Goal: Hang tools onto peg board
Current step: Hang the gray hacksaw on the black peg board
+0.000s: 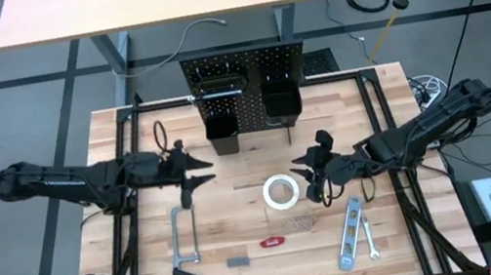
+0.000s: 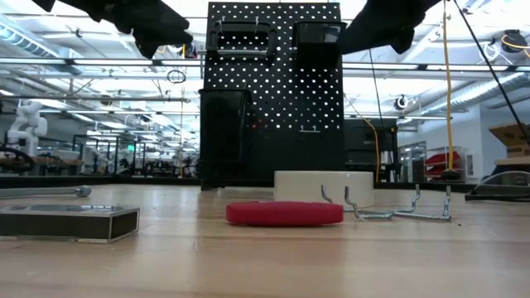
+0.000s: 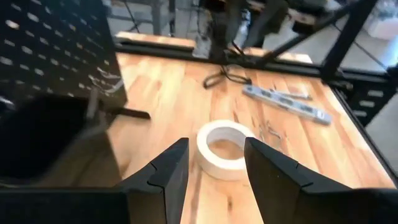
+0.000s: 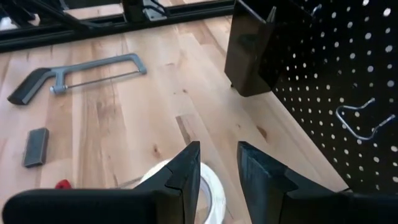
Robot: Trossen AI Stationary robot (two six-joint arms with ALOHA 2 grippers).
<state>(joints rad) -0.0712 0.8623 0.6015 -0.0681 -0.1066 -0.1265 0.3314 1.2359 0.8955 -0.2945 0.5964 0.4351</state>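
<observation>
flat red disc-like tool [image 2: 284, 213], round white tape roll [image 1: 281, 192], perforated peg board [image 1: 242, 71]

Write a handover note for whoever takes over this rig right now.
Left hand: open, empty, raised over the table left of the peg board.
Right hand: open, empty, raised just right of the white tape roll.
On the table: tape roll at centre, hacksaw front left, silver level and small wrench front right, red tool and small grey block in front, loose wire hooks near the tape.
Done: no tool on the table has been hung yet.
Left: hang every tool.
</observation>
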